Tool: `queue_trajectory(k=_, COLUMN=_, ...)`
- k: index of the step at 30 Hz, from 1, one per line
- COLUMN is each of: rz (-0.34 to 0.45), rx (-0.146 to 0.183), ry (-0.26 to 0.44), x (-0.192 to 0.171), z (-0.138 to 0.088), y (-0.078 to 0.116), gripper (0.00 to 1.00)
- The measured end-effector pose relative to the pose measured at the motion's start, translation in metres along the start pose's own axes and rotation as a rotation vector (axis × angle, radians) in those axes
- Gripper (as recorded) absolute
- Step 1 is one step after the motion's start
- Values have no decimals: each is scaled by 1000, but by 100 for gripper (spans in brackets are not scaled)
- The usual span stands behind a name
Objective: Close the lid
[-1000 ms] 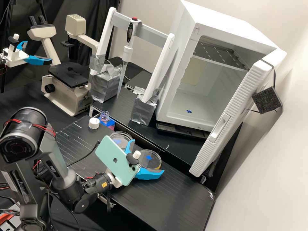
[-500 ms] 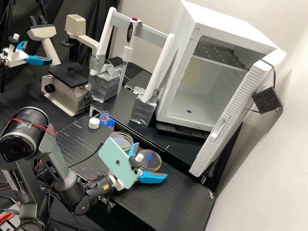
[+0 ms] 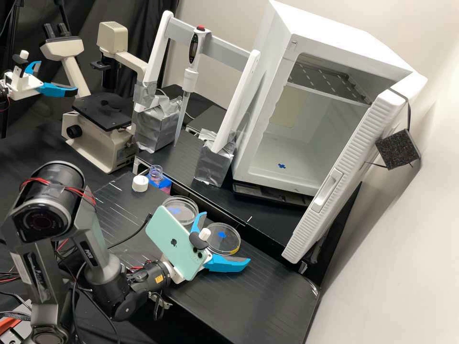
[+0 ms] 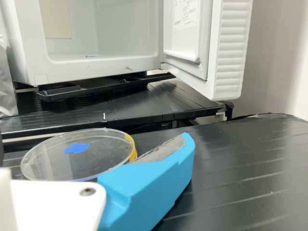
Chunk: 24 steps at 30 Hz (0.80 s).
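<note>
My wide-spread white, blue-fingered gripper (image 3: 224,238) should straddle the clear, round, yellow-marked plastic dish (image 4: 72,156) near the counter's (image 3: 258,291) far edge, then squeeze lightly.

Pipette (image 3: 191,79) on the grey crossbar (image 3: 228,50)

The dark grey arm (image 3: 95,253) is standing bent, its forearm slanting down and its wrist (image 3: 153,277) hanging by the near edge of the bench (image 3: 248,296). The white gripper (image 3: 225,239) is hovering inside that edge, its blue fingers (image 3: 227,264) standing spread apart.
</note>
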Motion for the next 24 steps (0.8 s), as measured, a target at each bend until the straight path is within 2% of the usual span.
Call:
queue_trajectory(k=4, rz=1, rx=-18, ry=1, x=0, z=0, y=1, gripper=100)
queue_trajectory(k=10, rz=-4, rx=-68, ry=6, x=1, z=-2, y=-2, gripper=100)
queue_trajectory(k=15, rz=-15, rx=-87, ry=6, x=0, z=-3, y=-6, gripper=100)
queue_trajectory(k=24, rz=-9, rx=-81, ry=12, x=1, z=-3, y=-6, gripper=100)
